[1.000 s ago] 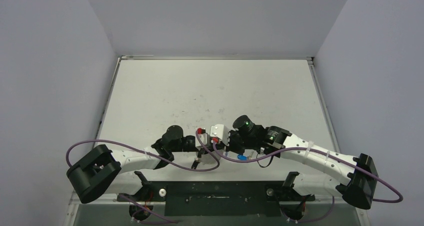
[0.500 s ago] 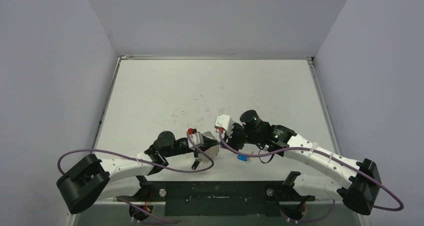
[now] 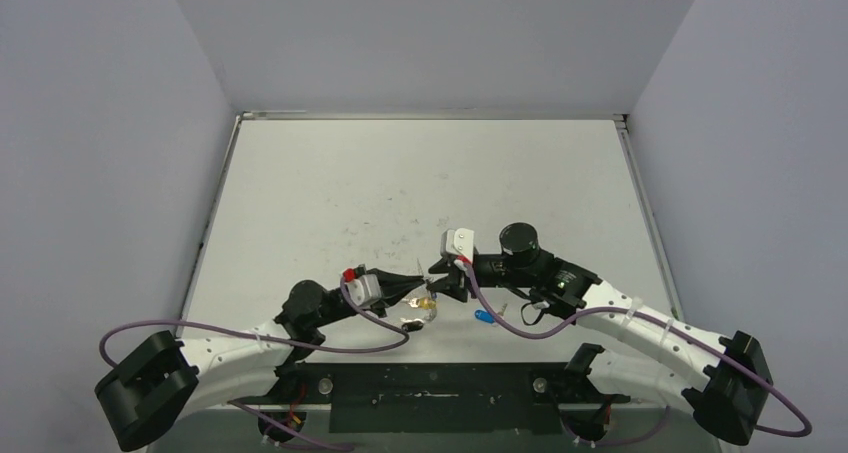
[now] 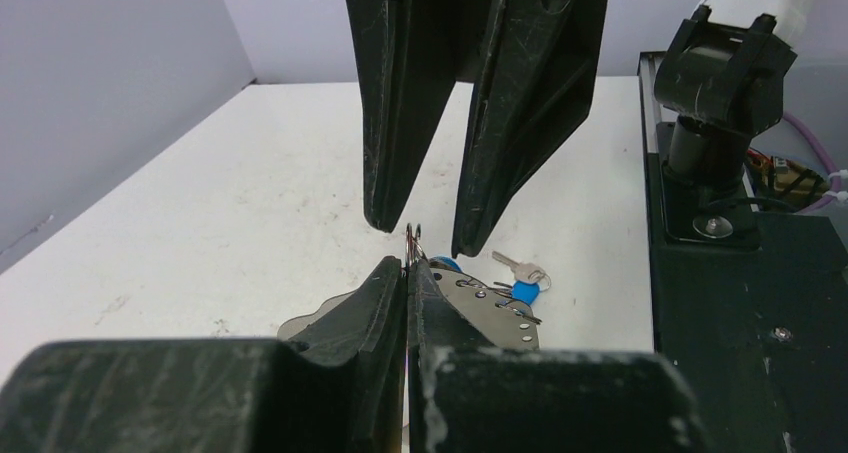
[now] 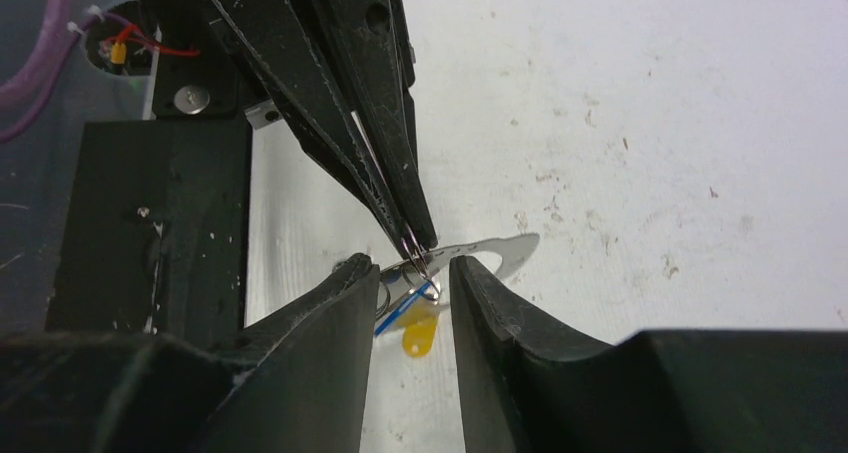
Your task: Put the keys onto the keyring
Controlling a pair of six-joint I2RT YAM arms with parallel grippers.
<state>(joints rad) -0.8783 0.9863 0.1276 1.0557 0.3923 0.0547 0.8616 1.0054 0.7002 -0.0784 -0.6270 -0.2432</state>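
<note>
My left gripper [image 4: 408,265] is shut on the thin wire of the keyring [image 5: 416,254], holding it well above the table. A yellow-headed key [image 5: 420,337] and a blue edge hang from the ring. The right gripper [image 5: 413,265] faces it head-on, open, one finger on each side of the ring without touching it. In the top view both grippers meet near the table's front middle, left [image 3: 420,289] and right [image 3: 437,278]. A key with a blue tag [image 4: 520,291] lies loose on the table to the right of them. A dark key [image 3: 410,323] shows just below the left gripper.
A flat silvery metal piece with holes [image 4: 497,319] hangs under the grippers. The black base plate [image 3: 430,385] and arm mounts run along the near edge. Purple cables [image 3: 380,321] loop off both wrists. Grey walls enclose the table.
The right gripper has opened and swung round to face the left gripper, straddling the ring. The left arm has risen with the ring and yellow key.
</note>
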